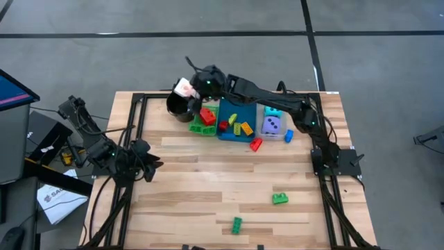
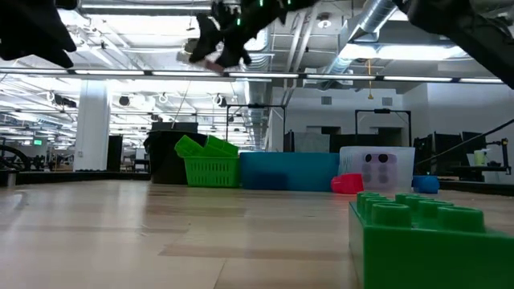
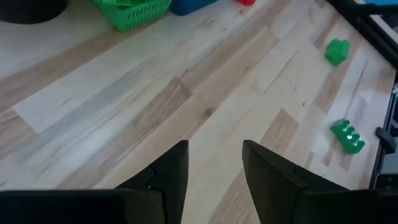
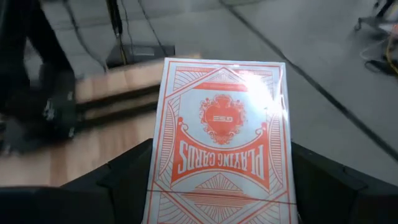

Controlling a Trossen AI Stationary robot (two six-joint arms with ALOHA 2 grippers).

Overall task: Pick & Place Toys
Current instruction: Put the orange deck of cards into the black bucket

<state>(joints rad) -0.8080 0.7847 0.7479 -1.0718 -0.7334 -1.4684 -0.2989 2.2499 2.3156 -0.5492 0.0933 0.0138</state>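
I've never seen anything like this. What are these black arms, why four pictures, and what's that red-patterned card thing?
They are two robot arms at a wooden table. One picture looks down from above, one looks level across the tabletop, and one comes from a camera on each wrist. The right claw holds a pack of playing cards in the air above the black cup. The left claw waits open and empty at the table's left side. Trays of toy bricks stand at the far edge, with a purple die, and two green bricks lie loose nearer the front.
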